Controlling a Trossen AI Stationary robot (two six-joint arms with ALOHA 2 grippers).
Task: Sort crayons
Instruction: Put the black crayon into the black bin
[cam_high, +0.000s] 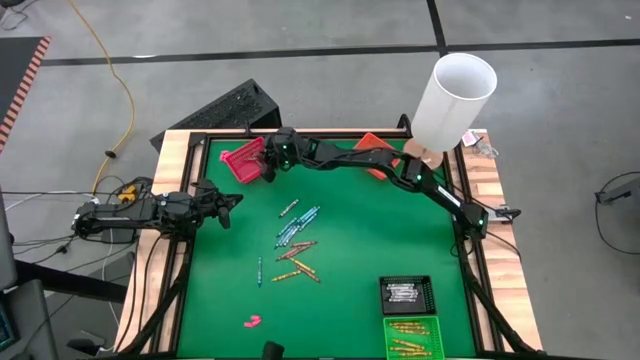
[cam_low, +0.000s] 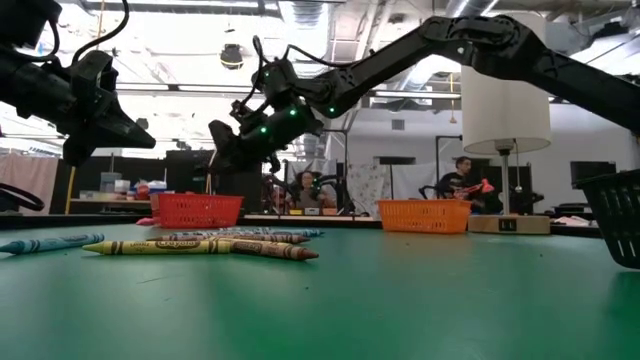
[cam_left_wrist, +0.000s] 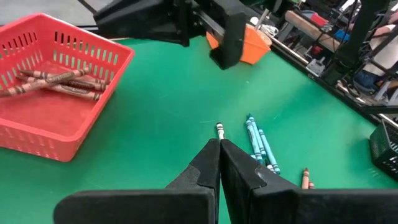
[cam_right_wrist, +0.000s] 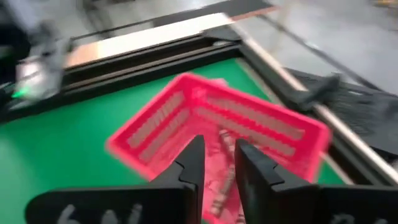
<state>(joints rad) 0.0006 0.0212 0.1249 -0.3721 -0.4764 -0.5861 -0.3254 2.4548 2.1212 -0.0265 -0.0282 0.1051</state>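
Loose crayons (cam_high: 295, 238) in blue, yellow and reddish-brown lie on the green mat at mid-table. The low view shows these crayons (cam_low: 200, 243) lying flat. A red tray (cam_high: 243, 158) at the far left holds several brown crayons (cam_left_wrist: 56, 81). My right gripper (cam_right_wrist: 217, 146) hangs open over that tray (cam_right_wrist: 249, 124). One brown crayon (cam_right_wrist: 222, 168) shows in the gap, thinner than it, with the tray floor behind. My left gripper (cam_left_wrist: 219, 146) waits shut above the table's left edge (cam_high: 232, 205), holding nothing.
An orange tray (cam_high: 372, 148) sits at the far right under my right arm. A black tray (cam_high: 407, 293) and a green tray (cam_high: 412, 338), both with crayons, stand at the near right. There is a pink lump (cam_high: 253, 321) at the near edge and a white lampshade (cam_high: 455, 95) at the far right corner.
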